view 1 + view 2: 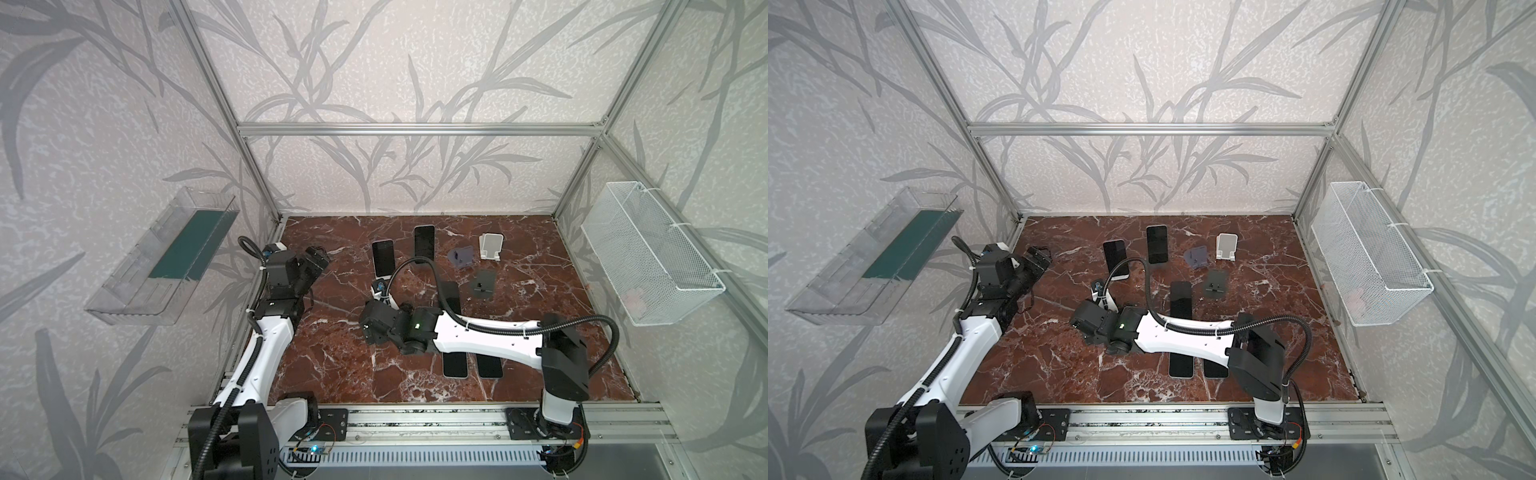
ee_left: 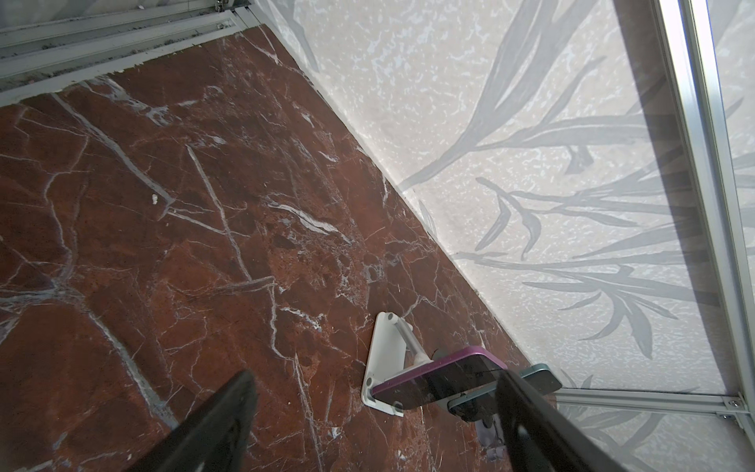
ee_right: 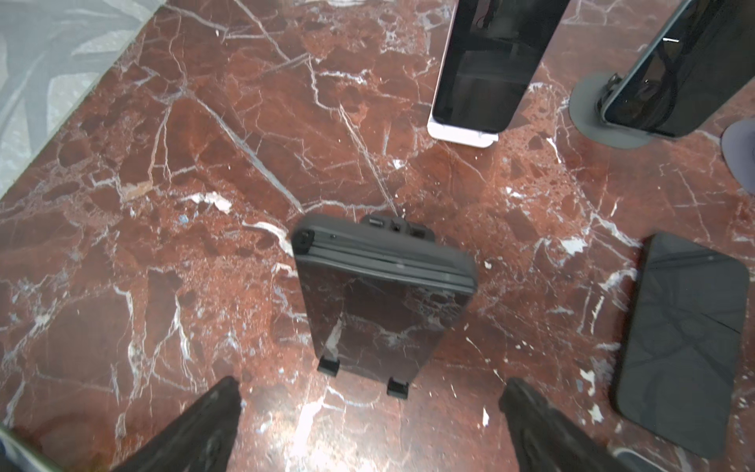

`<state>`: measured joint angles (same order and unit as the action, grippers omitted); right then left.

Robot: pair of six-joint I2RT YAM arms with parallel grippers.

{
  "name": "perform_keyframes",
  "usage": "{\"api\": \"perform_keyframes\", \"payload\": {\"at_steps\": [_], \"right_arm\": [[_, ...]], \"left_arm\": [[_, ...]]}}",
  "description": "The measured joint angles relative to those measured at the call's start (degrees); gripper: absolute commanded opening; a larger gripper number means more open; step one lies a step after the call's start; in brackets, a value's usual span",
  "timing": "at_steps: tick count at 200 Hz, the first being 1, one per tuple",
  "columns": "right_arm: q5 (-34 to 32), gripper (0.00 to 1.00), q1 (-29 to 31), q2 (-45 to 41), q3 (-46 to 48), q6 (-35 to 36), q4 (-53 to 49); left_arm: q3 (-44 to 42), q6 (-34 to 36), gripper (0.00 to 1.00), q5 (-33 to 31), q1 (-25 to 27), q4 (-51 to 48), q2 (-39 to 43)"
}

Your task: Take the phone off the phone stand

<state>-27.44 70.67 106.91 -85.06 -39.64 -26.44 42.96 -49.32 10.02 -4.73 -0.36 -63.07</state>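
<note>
In the right wrist view a black phone [image 3: 380, 310] leans on a black phone stand [image 3: 329, 366], its screen mirroring the marble. My right gripper [image 3: 371, 384] is open just in front of it, with nothing between the fingers. Both top views hide this phone under the right wrist [image 1: 376, 322]. Further back, a purple-edged phone [image 1: 382, 257] rests on a white stand [image 3: 457, 137]. A dark phone [image 1: 424, 241] rests on a round grey stand [image 3: 588, 102]. My left gripper [image 1: 320, 257] hangs open at the left rear, apart from everything.
Empty stands sit at the back right: grey [image 1: 462, 257], white [image 1: 491, 246] and a flat dark one [image 1: 482, 286]. Phones lie flat on the marble [image 1: 451, 295] [image 1: 455, 363] [image 1: 488, 365]. A wire basket [image 1: 652, 257] hangs on the right wall and a clear tray [image 1: 162, 257] on the left wall.
</note>
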Motion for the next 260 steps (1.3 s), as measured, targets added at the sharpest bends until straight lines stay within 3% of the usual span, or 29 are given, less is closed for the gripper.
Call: {"api": "perform_keyframes", "payload": {"at_steps": [54, 150, 260], "right_arm": [[-2.32, 0.99, -0.24, 5.46, -5.46, -0.92, 0.55], [-5.09, 1.00, -1.09, 7.76, -6.73, -2.78, -1.90], [-2.01, 0.73, -3.13, 9.88, -6.78, -0.42, 1.90]], "left_arm": [[-0.07, -0.26, 0.92, 0.50, -0.04, 0.24, 0.57], [-0.07, -0.28, 0.91, 0.81, -0.04, 0.46, 1.38], [-0.09, -0.39, 0.91, 1.46, -0.04, 0.70, 1.38]]}}
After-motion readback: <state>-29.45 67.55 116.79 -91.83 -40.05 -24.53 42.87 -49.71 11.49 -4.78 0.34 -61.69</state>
